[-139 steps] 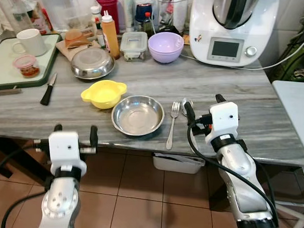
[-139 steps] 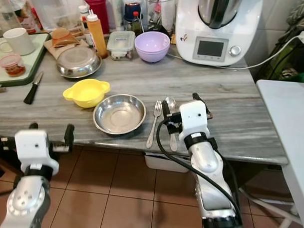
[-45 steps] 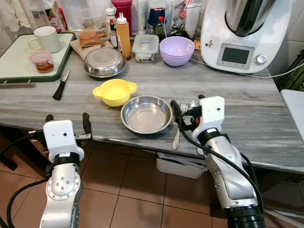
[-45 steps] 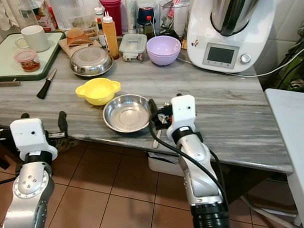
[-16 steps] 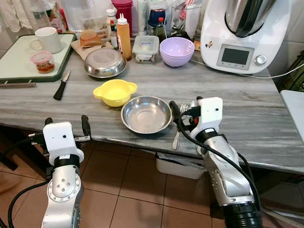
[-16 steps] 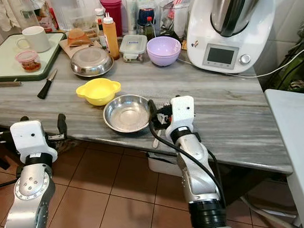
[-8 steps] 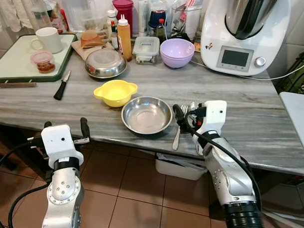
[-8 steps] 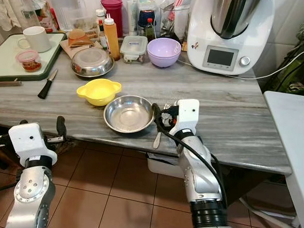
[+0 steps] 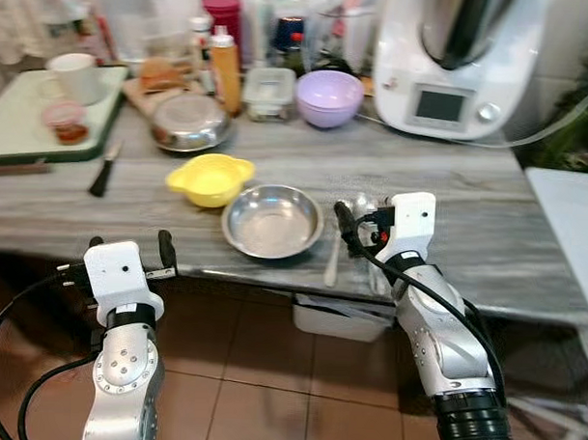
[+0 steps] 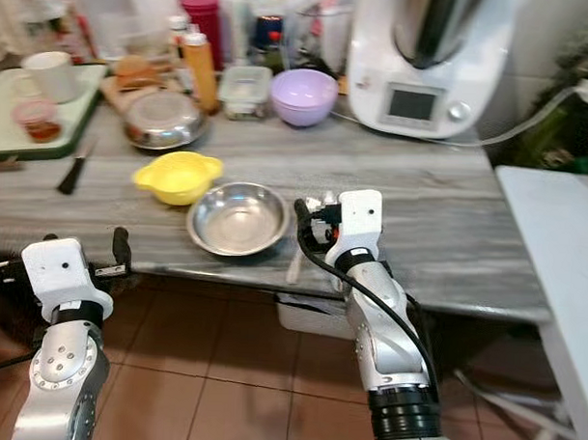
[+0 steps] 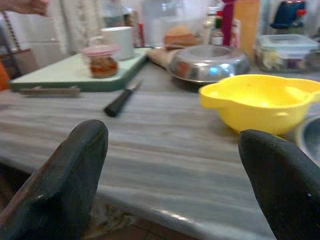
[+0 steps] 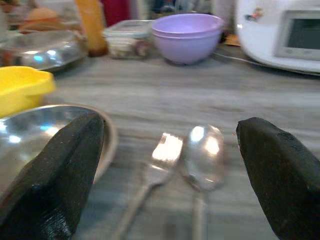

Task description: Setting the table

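A steel bowl point(image 9: 273, 220) sits near the front edge of the grey counter point(image 9: 468, 202), with a yellow bowl point(image 9: 210, 178) just behind it to the left. To the bowl's right, a fork point(image 12: 160, 160) and a spoon point(image 12: 202, 155) lie side by side. My right gripper point(image 9: 363, 225) hovers low at the counter's edge, open, its fingers spread either side of the fork and spoon and holding nothing. My left gripper point(image 9: 129, 245) is open in front of the counter edge, below the yellow bowl point(image 11: 262, 102).
A knife point(image 9: 102, 170), a covered steel dish point(image 9: 189, 123), a purple bowl point(image 9: 329, 96), bottles and a white kitchen machine point(image 9: 454, 52) stand farther back. A green tray point(image 9: 27, 124) with a mug is at the far left. A white table point(image 9: 569, 220) is on the right.
The right gripper has edged slightly to the right, away from the steel bowl. The picture has shifted a little and gone blurry. The left arm has barely moved.
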Robot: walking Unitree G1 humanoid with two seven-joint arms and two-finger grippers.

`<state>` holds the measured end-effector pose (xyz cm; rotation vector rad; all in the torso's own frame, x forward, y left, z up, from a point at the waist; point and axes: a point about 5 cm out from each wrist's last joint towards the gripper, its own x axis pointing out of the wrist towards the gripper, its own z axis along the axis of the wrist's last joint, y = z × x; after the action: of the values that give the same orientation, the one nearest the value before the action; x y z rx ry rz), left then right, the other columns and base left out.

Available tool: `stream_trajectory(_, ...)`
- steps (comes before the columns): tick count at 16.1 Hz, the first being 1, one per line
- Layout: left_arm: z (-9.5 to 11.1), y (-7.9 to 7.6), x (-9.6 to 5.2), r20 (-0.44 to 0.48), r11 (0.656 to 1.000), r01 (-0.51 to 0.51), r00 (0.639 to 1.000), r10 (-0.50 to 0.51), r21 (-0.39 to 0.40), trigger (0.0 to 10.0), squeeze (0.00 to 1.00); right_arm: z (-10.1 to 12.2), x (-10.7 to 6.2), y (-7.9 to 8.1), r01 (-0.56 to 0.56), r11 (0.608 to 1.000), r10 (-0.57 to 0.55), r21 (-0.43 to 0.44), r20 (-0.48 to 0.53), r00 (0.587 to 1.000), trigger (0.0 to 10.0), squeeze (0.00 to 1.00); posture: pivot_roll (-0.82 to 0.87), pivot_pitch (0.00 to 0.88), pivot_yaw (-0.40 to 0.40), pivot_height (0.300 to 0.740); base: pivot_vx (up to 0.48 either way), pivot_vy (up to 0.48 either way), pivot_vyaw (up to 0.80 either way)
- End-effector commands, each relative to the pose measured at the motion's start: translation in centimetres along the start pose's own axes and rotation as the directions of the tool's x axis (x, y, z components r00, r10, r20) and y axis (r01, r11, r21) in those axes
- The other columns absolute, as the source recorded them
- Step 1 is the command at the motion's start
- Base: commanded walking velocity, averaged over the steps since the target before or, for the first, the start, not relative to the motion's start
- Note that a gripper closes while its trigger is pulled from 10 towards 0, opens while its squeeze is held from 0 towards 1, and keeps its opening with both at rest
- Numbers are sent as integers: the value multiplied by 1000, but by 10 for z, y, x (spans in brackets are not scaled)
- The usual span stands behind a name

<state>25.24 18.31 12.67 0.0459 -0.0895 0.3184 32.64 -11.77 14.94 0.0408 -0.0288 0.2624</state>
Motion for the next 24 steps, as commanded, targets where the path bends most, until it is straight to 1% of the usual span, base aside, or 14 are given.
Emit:
stream_trajectory(1, 0, -1, 0, -7, 1000, 2, 1000, -2, 14, 10000, 0, 3, -1, 0, 1, 1000, -1, -9, 21, 1000, 10000, 0, -28, 66, 23, 740, 0, 0, -706)
stream_trajectory(3, 1, -2, 0, -3, 1000, 13, 1000, -13, 15, 10000, 0, 4, -1, 0, -1, 1000, 2, -12, 27, 1000, 10000, 0, -28, 65, 25, 740, 0, 0, -669)
stream_trajectory(6, 1, -3, 1, -3, 1000, 17, 1000, -17, 13, 10000, 0, 5, -2, -1, 4, 1000, -3, -15, 33, 999, 10000, 0, -33, 63, 27, 740, 0, 0, 0)
stream_trajectory(8, 1, -6, 0, -12, 999, 34, 999, -34, -9, 10000, 0, 5, -3, -1, 7, 1000, -6, -20, 36, 999, 10000, 0, -38, 62, 28, 740, 0, 0, 0)
stream_trajectory(12, -1, -7, 0, -35, 999, 36, 999, -35, 29, 10000, 0, 6, -5, -6, 25, 999, -24, -29, 41, 999, 10000, 0, -44, 66, 31, 740, 0, 0, 0)
stream_trajectory(20, -2, -6, -2, -48, 999, 30, 998, -28, 42, 10000, 0, 6, -5, -6, 36, 999, -35, -25, 49, 998, 10000, 0, -41, 54, 39, 740, -280, 0, 0)
stream_trajectory(22, 0, -7, 0, -43, 999, 33, 999, -31, 43, 10000, 0, 8, -3, -7, 39, 999, -38, -24, 55, 998, 10000, 0, -38, 56, 40, 740, -300, 0, 0)
stream_trajectory(24, 2, -5, 2, -35, 998, 33, 999, -31, 49, 10000, 0, 10, -2, -7, 46, 999, -45, -24, 62, 997, 10000, 0, -33, 60, 48, 740, -309, 0, 0)
